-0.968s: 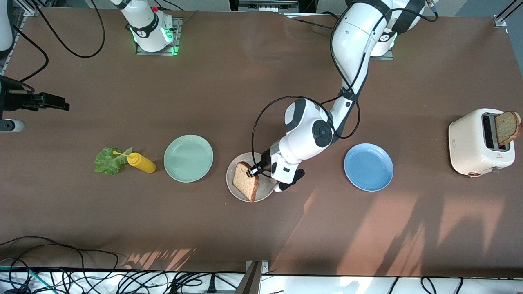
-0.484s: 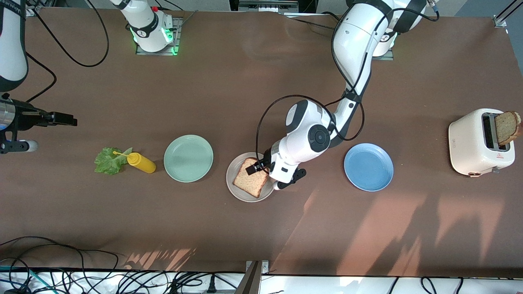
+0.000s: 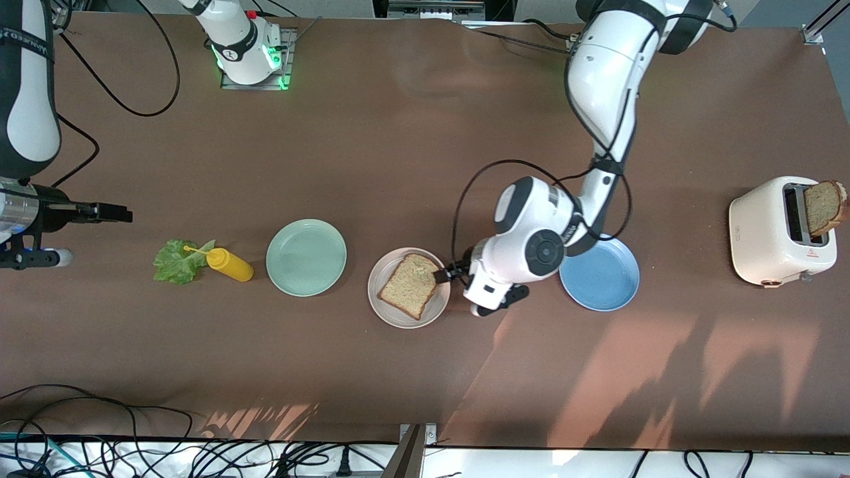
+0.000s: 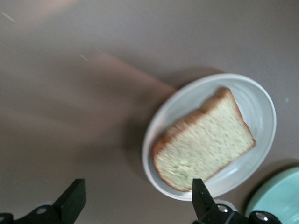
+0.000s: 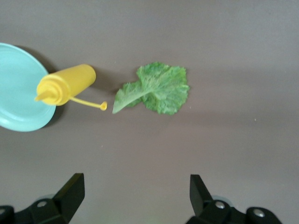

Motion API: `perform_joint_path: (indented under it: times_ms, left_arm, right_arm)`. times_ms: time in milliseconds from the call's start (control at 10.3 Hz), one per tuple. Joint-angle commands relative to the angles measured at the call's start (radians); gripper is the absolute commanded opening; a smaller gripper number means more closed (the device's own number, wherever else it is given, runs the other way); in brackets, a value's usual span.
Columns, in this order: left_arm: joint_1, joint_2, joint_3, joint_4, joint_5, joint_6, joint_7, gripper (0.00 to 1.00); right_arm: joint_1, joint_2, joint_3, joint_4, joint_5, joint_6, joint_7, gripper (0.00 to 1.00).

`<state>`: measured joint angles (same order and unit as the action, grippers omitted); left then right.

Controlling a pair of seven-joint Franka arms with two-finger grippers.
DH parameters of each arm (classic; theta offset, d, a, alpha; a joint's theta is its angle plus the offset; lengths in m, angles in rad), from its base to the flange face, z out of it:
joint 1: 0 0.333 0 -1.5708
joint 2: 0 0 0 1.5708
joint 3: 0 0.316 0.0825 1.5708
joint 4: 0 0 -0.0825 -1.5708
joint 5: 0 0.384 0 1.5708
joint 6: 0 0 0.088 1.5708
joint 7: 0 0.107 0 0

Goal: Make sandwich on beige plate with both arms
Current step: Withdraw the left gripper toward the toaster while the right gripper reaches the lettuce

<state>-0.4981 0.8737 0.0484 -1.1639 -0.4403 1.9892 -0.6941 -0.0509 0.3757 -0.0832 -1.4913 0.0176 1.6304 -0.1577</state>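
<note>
One brown toast slice [image 3: 410, 285] lies flat on the beige plate [image 3: 392, 317]. My left gripper [image 3: 448, 272] hangs open and empty just off the plate's rim, at the side toward the left arm's end. In the left wrist view the toast [image 4: 205, 142] on the plate [image 4: 156, 135] sits past my open gripper [image 4: 137, 198]. A second toast slice [image 3: 825, 207] stands in the toaster [image 3: 777, 232]. The lettuce leaf [image 3: 174, 262] lies beside the yellow bottle [image 3: 230, 264]. My right gripper [image 3: 116, 214] is open over bare table near the leaf; the lettuce [image 5: 156, 88] shows ahead of the gripper [image 5: 135, 189].
A mint-green plate [image 3: 306, 257] lies between the bottle and the beige plate. A blue plate [image 3: 607, 282] lies under my left arm's wrist. The bottle [image 5: 65, 84] and mint plate [image 5: 16, 88] show in the right wrist view. Cables run along the table's near edge.
My left gripper opened and let go of the toast, which dropped flat on the beige plate; the arm drew back toward the blue plate. My right arm moved in toward the lettuce.
</note>
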Motion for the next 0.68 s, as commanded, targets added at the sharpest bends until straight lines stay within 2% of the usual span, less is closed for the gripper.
perform_joint_path:
  times_ms: [0, 97, 290, 484, 581]
  left_arm:
    - [0.088, -0.117, -0.007, -0.016, 0.124, -0.132, 0.057, 1.0]
    - [0.13, -0.163, -0.007, -0.016, 0.153, -0.186, 0.099, 1.0]
    - [0.219, -0.255, -0.007, -0.016, 0.211, -0.287, 0.204, 1.0]
    - [0.295, -0.332, -0.007, -0.016, 0.3, -0.352, 0.342, 1.0]
    - [0.324, -0.366, -0.007, -0.016, 0.325, -0.36, 0.416, 1.0]
  right_arm:
    - [-0.006, 0.057, -0.001, 0.029, 0.002, 0.048, -0.016, 1.0]
    - [-0.007, 0.083, -0.003, 0.031, 0.002, 0.058, -0.02, 1.0]
    - [-0.021, 0.145, -0.004, 0.019, 0.019, 0.185, -0.039, 1.0]
    - [-0.041, 0.227, -0.004, 0.01, 0.098, 0.277, -0.092, 1.0]
    - [-0.049, 0.241, -0.004, -0.039, 0.122, 0.367, -0.129, 1.0]
